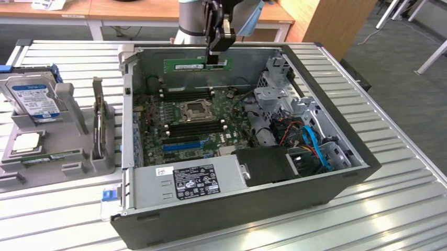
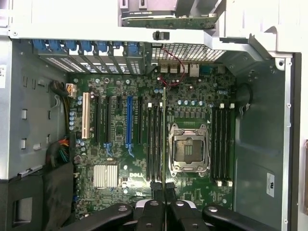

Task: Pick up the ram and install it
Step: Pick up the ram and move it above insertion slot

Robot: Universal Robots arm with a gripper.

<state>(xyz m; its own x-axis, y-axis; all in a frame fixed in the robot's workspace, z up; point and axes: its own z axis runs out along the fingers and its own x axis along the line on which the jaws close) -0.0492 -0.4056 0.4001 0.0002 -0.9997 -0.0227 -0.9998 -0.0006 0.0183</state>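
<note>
My gripper [image 1: 218,49] is shut on the ram [image 1: 194,65], a long green stick held level above the far side of the open computer case [image 1: 335,130]. In the wrist view the ram [image 2: 164,134] appears edge-on as a thin line rising from between my black fingers [image 2: 153,211]. It lines up over the black memory slots [image 2: 155,144] beside the silver processor socket [image 2: 187,149]. The ram hangs well above the motherboard [image 1: 188,120], touching nothing. More empty memory slots [image 2: 221,144] lie on the socket's other side.
A grey fixture [image 1: 70,167] at the exterior view's left holds a blue-labelled hard drive [image 1: 31,99] and a square silver processor [image 1: 26,142]. Inside the case are a power supply [image 1: 188,180], a drive cage [image 1: 279,99] and coloured cables [image 1: 307,138]. The case walls rise around the board.
</note>
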